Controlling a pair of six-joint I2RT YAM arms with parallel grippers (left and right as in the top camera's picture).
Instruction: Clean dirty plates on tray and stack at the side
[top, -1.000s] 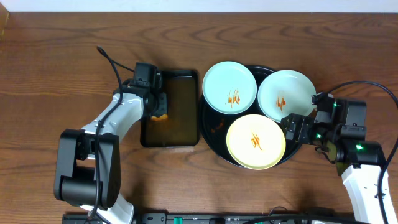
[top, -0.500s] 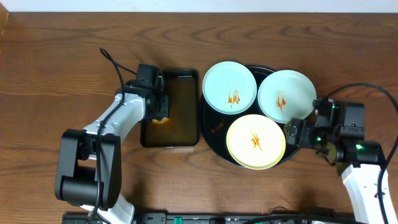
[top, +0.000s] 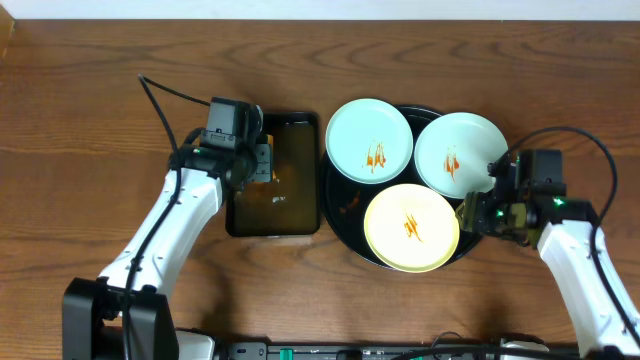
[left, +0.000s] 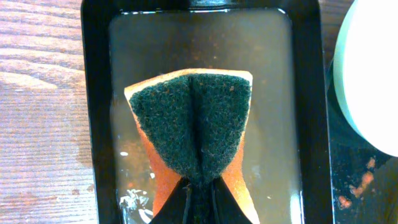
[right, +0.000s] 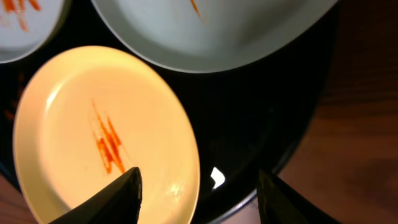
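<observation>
On a wooden table (top: 100, 80), the round black tray (top: 343, 222) carries all three plates, each smeared orange-brown at the centre. One bluish-white plate (top: 369, 139) overhangs the tray's far left rim. The other bluish-white plate (top: 460, 150) overhangs its far right rim. The cream-yellow plate (top: 411, 227) lies on the tray's near side. Just left of the tray sits a rectangular black tray (top: 272, 233) of brownish water. Above that water, left of the round tray, the left gripper (left: 198, 186) is clamped on an orange sponge (left: 193, 130), folding its green scouring face. At the tray's near right rim, the right gripper (right: 198, 180) has its jaws apart, straddling the cream-yellow plate's edge without gripping it.
</observation>
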